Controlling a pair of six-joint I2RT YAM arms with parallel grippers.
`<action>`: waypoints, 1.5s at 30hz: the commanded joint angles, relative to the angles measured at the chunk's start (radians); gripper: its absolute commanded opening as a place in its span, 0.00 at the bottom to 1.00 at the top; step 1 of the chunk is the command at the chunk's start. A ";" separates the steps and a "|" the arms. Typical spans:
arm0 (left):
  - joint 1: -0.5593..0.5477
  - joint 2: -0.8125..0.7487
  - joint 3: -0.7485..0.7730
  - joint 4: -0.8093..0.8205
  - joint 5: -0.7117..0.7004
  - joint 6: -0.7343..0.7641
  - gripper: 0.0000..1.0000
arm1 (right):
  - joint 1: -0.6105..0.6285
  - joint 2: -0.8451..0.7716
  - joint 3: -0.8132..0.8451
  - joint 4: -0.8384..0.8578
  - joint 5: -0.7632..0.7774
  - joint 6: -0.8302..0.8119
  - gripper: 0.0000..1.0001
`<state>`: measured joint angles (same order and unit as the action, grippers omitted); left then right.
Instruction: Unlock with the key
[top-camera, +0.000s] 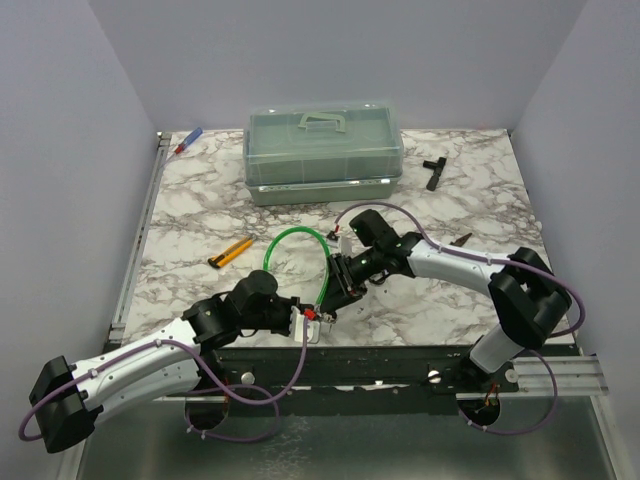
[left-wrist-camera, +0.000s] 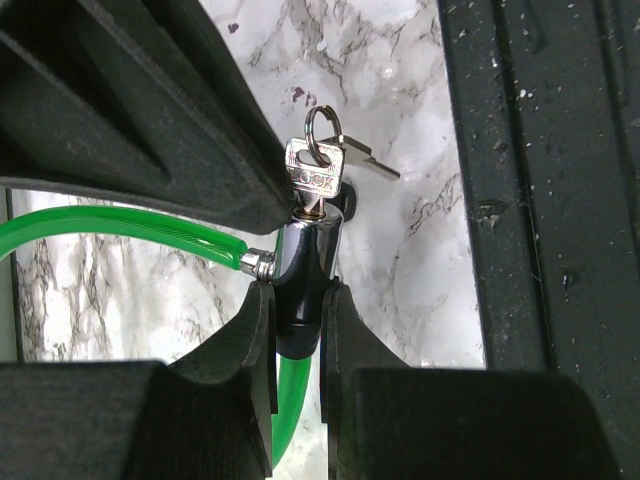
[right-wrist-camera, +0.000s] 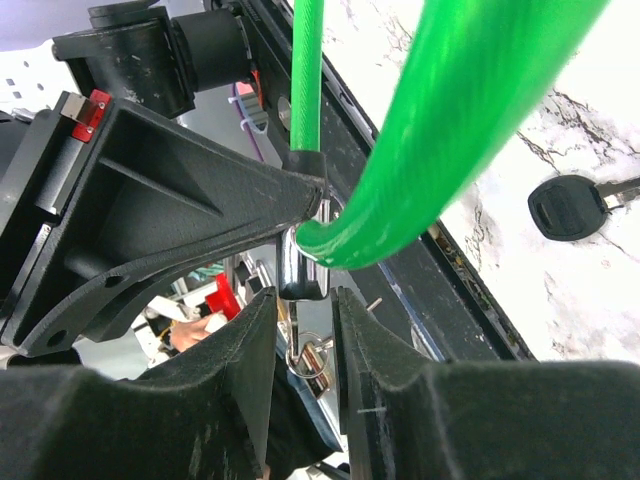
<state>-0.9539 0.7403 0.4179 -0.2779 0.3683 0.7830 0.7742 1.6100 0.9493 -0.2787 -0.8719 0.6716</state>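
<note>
Pinching the chrome lock cylinder (left-wrist-camera: 303, 250) of a cable lock at the near edge of the marble table (left-wrist-camera: 420, 270), the left gripper (left-wrist-camera: 298, 300) has its fingers (left-wrist-camera: 345, 330) pressed against the barrel from both sides. The keyhole end points away from the wrist. A silver key (left-wrist-camera: 316, 178) sits in that keyhole with its blade buried. A key ring (left-wrist-camera: 322, 122) passes through its head, and a second small key (left-wrist-camera: 372, 160) hangs from the ring. The right gripper (right-wrist-camera: 305, 305) meets it from the opposite side — its fingers (right-wrist-camera: 245, 350) stand slightly parted, straddling key and ring without visibly squeezing them.

Insertion looks done, so the turn appears to be the step in hand. Whether the cylinder is unlocked cannot be told, as the green cable (left-wrist-camera: 120, 228) is seated in the barrel's side. The next move probably calls for the right fingers to close on the flat key head and roll about the blade's axis while the left grip resists the twist — then the cable end can be drawn out.

Beyond the grippers the cable loops over the marble. A black-headed key (right-wrist-camera: 565, 207) lies past it, apart from the lock. Farthest back are a translucent lidded box (top-camera: 323, 150) and a black T-shaped tool (top-camera: 433, 170).
</note>
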 joint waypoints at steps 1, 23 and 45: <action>-0.007 -0.019 -0.001 0.054 0.043 0.012 0.00 | -0.006 -0.038 -0.031 0.023 0.033 -0.008 0.33; -0.006 -0.009 -0.007 0.055 0.031 0.009 0.00 | 0.024 -0.088 -0.093 0.080 -0.015 0.037 0.33; -0.007 -0.011 -0.013 0.057 0.026 0.007 0.00 | 0.046 -0.104 -0.102 0.092 -0.024 0.061 0.16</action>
<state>-0.9577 0.7395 0.4114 -0.2775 0.3775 0.7818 0.8108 1.5288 0.8619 -0.2024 -0.8730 0.7258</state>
